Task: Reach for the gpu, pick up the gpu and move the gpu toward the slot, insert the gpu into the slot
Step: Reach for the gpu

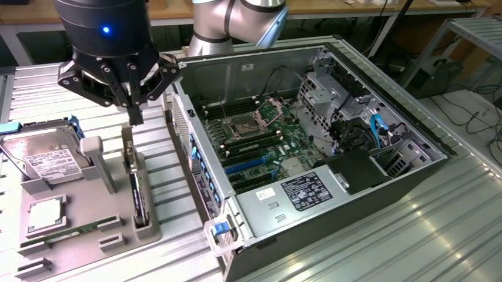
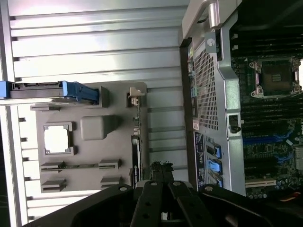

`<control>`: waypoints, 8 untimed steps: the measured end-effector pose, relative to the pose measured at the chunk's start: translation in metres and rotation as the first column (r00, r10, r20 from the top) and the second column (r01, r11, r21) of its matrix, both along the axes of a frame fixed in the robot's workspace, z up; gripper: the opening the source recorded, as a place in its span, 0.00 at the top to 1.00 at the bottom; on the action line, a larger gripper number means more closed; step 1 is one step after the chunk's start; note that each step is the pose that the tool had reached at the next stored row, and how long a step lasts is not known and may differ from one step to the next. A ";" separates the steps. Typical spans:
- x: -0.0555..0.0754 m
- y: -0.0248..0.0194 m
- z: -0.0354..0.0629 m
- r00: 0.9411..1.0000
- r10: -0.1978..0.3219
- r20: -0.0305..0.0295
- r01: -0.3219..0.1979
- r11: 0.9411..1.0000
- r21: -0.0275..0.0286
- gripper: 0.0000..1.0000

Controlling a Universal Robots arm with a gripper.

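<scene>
**Gripper poised over the standing gpu**

The silver-jointed robot arm (image 1: 227,23) reaches in from the far side of the ribbed metal table (image 1: 377,235). It carries the black multi-link gripper (image 1: 136,120) (image 2: 161,166) pointing straight down. The fingers are drawn together to a single tip with nothing between them. That tip hangs just above the far end of the gpu (image 1: 138,188) (image 2: 137,142) without touching it.

The gpu is a flat card seen edge-on as a thin dark strip with a pale metal bracket at its far end. It stands upright on its long edge in a slot of the grey moulded parts tray (image 1: 74,197) (image 2: 85,151). In the exterior view its long axis runs from the bracket end under the gripper toward the camera, roughly parallel to the perforated rear panel of the open grey computer case (image 1: 259,70). The case lies just beside the tray on the exterior view's right, with its green motherboard (image 1: 274,141) exposed. A silver boxy hard drive with a white label (image 1: 43,158) sits on the tray at the exterior view's left, apart from the gpu.
</scene>
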State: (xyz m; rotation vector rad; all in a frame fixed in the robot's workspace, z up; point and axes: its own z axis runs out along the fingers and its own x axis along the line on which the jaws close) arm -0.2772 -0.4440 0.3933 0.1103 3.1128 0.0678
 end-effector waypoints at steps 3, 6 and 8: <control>-0.005 -0.0027 0.0001 1.000 0.000 0.000 0.000 1.000 0.000 0.89; -0.008 -0.0048 0.0000 1.000 0.001 0.000 -0.001 1.000 0.000 0.89; -0.010 -0.0060 0.0000 1.000 0.001 0.000 -0.001 1.000 0.000 0.89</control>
